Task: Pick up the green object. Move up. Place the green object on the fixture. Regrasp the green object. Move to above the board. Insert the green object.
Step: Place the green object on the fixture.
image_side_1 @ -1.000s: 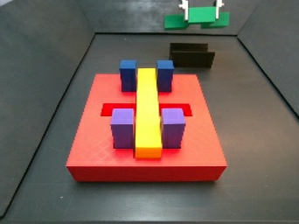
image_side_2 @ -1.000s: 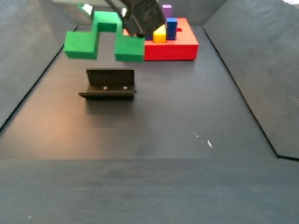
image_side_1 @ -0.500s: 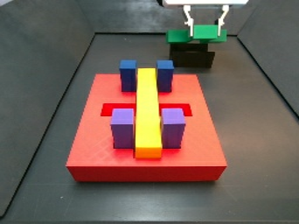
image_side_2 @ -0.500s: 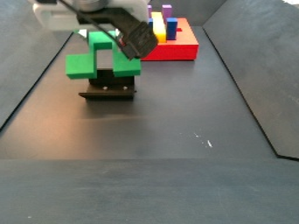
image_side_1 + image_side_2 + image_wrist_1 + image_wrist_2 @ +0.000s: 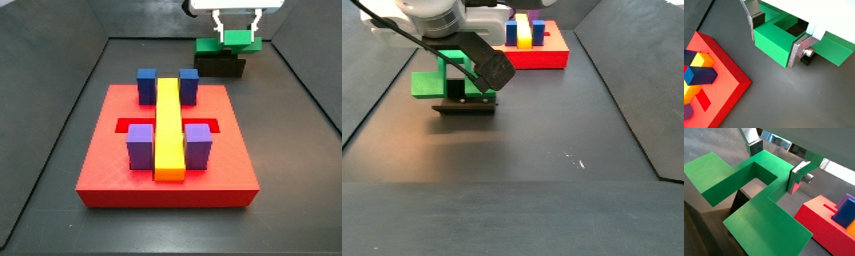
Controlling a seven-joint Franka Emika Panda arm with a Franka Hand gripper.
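Claw fingers are clamped on the green object, which is held on top of the fixture in both side views, at 1 o'clock from the board.

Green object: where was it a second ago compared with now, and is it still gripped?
The gripper has carried the green object down from the air to the fixture, where it is now held in both side views. In a wrist view the fingers still clamp it. The board and its blocks have not moved.
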